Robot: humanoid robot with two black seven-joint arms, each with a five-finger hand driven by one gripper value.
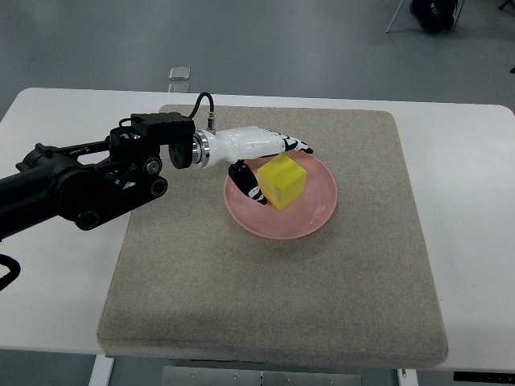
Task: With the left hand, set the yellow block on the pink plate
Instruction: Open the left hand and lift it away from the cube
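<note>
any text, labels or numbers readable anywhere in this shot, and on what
None can be read.
Yellow block: plain faces, no print.
Pink plate: no marking.
Left hand: black and white patches on the fingers, no legible lettering.
Grey mat and white table: no print.

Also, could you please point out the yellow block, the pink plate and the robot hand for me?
Yellow cube block (282, 182), top view, front face.
Round pink plate (314, 215), top view, bare rim.
Left robot hand (269, 167), top view, middle, fingers around the block.

Glossy pink plate (310, 217), matt yellow block (282, 181), coarse felt-like grey mat (273, 297), smooth white table (467, 161), glossy plastic left hand (261, 157)
</note>
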